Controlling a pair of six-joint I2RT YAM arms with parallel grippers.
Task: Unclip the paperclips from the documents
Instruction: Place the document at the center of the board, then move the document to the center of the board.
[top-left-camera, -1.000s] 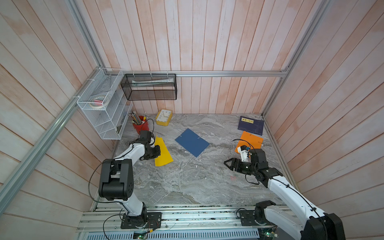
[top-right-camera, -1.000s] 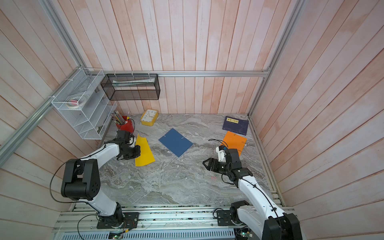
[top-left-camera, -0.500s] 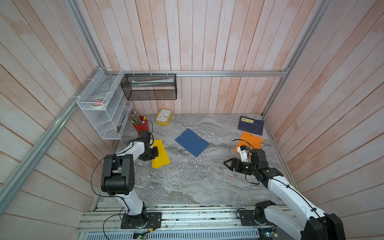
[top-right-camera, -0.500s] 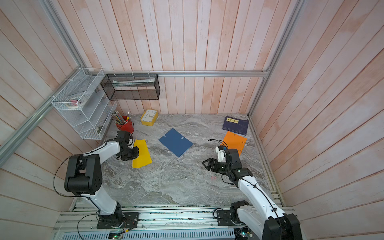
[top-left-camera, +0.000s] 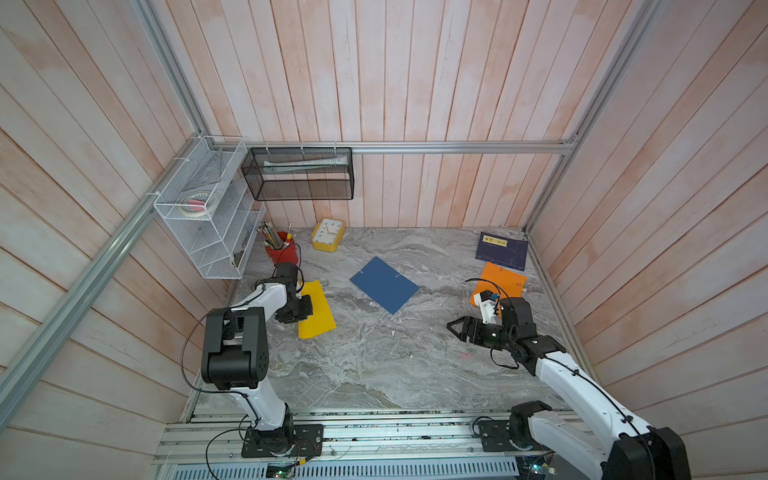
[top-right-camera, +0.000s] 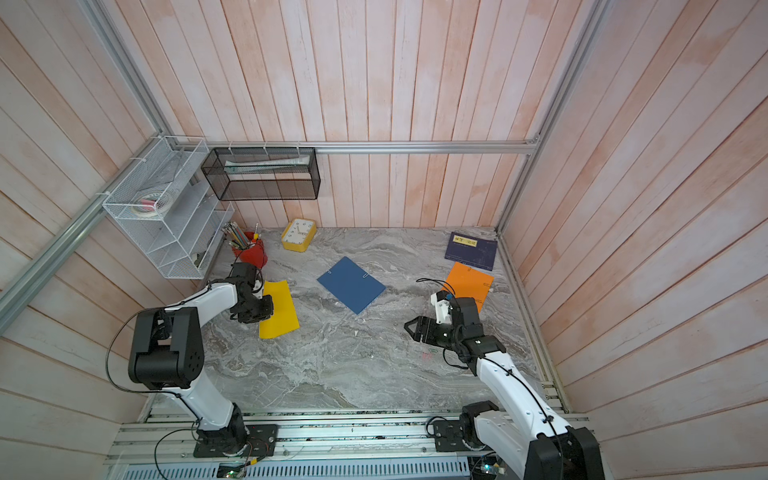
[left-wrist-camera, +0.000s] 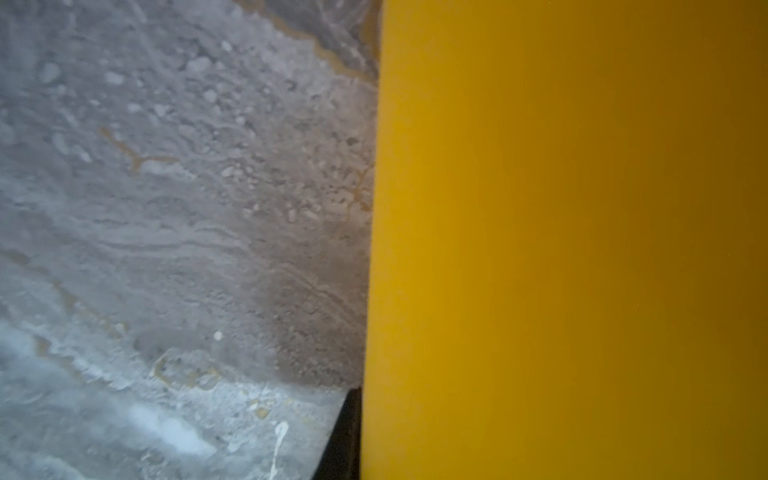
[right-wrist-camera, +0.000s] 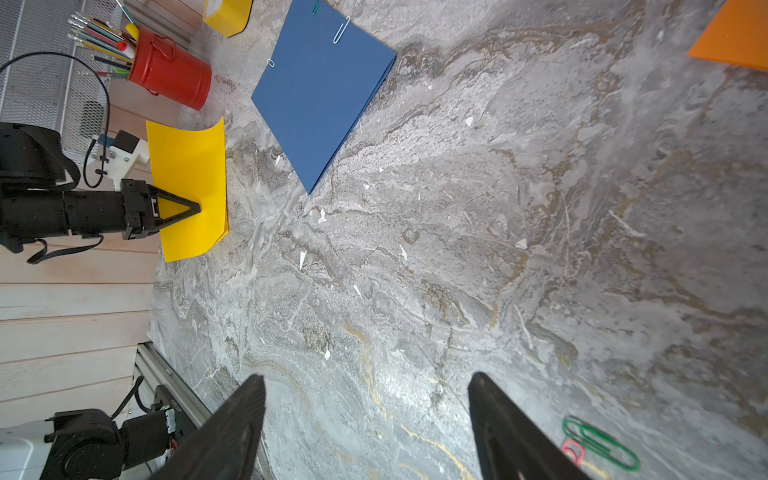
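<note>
Fingers (right-wrist-camera: 232, 424) of our right gripper (right-wrist-camera: 365, 376) stand spread and empty beside two loose paperclips (right-wrist-camera: 598, 442), our left gripper (right-wrist-camera: 195, 207) clenches the yellow sheet (right-wrist-camera: 187, 166), so we judge the blue sheet (right-wrist-camera: 320, 91) comes next: steady it, then slide its silver clip (right-wrist-camera: 341, 29) off the edge.

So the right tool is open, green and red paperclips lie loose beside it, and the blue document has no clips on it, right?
Wrong on the blue document: the right wrist view shows a silver paperclip and a smaller one on its edge. The right tool is open, with the green paperclip and red paperclip loose beside it.
</note>
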